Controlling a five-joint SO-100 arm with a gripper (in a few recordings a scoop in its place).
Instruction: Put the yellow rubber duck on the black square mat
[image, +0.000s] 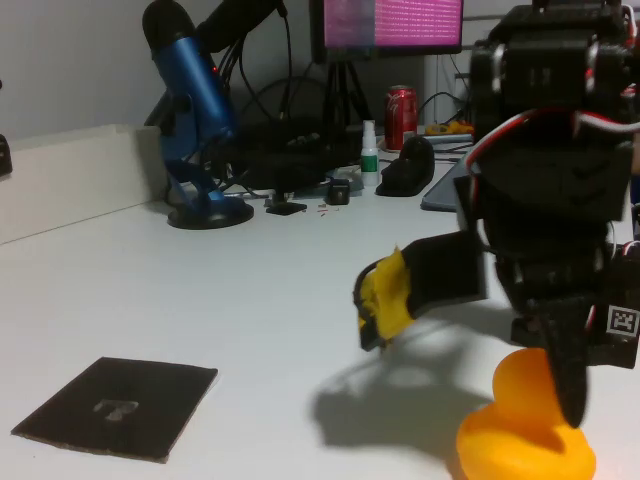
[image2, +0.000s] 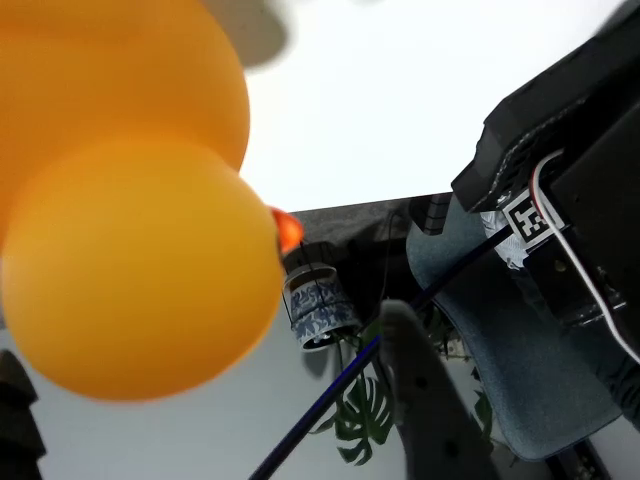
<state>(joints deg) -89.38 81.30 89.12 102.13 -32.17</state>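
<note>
Sitting at the near right of the surface, the yellow rubber duck remains well apart from the black square mat at near left, while the end effector is down at the duck, its grip impossible to tell.

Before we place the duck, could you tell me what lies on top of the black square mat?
The thin black square mat carries just a faint pale mark at its centre. The glossy yellow rubber duck sits apart, at the robot's hand.

One yellow rubber duck, one black square mat, one blue microphone, seemingly one red can.
</note>
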